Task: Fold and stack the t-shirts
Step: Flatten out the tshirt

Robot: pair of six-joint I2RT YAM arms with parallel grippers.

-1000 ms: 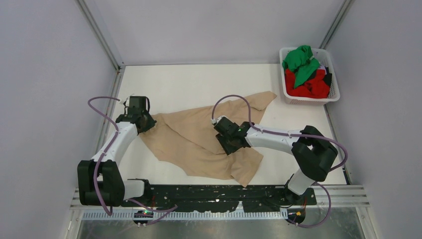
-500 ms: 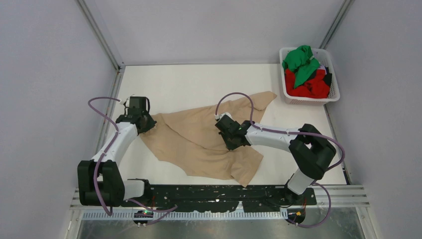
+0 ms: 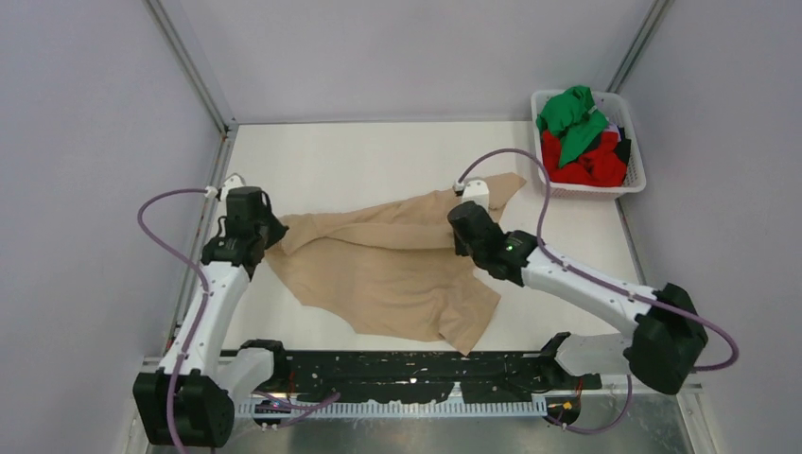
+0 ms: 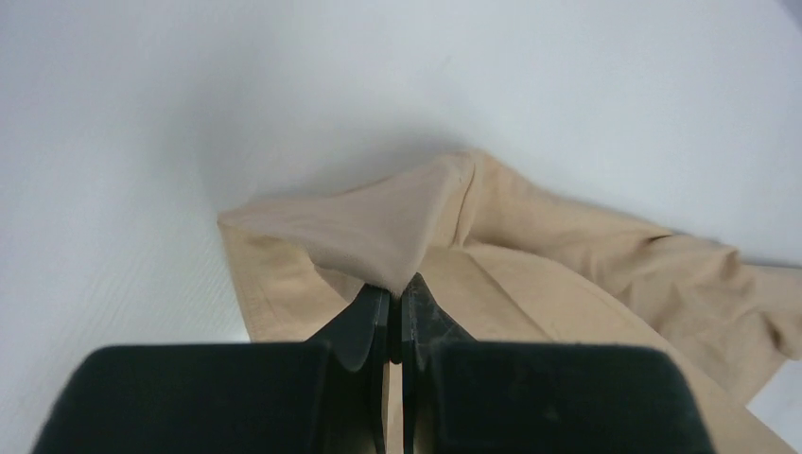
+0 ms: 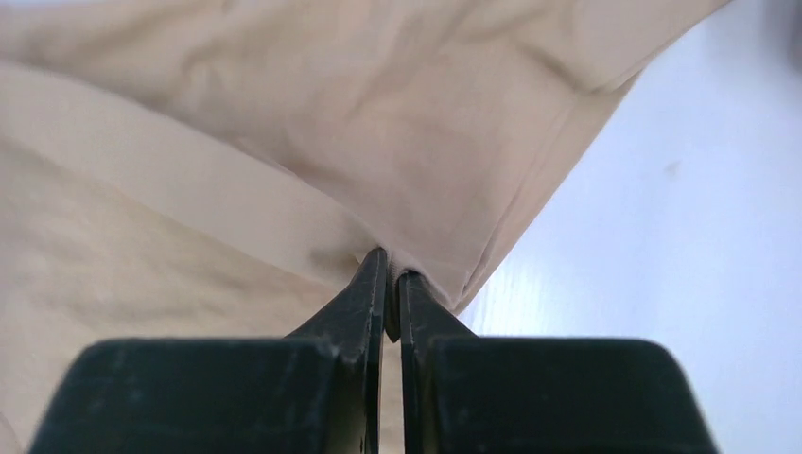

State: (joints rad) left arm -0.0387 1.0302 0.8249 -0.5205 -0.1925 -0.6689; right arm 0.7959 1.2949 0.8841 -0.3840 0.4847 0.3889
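A: Which step are they working on?

B: I am reading it as the flattening stage, ahead of any fold. The left end effector (image 4: 395,288) is pinching a raised corner of the beige t-shirt (image 3: 378,274), its jaws pressed together on the cloth, and the rest of the garment is trailing away ahead of its tips and off to their right.

A: And the other arm?

B: The right end effector (image 5: 391,270) is gripping a fold of the same shirt near an edge, its jaws closed on the fabric. Cloth is fanning out ahead of it and to its left, and bare bench (image 3: 359,161) is showing just to its right. Between the two end effectors the shirt is lying rumpled, with a loose flap hanging back toward the arm bases.

A: Are the others waiting?

B: The green shirt (image 3: 567,118) and red shirt (image 3: 582,168) are sitting bundled in the basket (image 3: 632,184), well beyond the right end effector.

A: So what is the next move asking for?

B: In my judgement, both arms pulling apart and lifting together, evenly, so the cloth is tensioning without slipping from either pinch, then laying it flat
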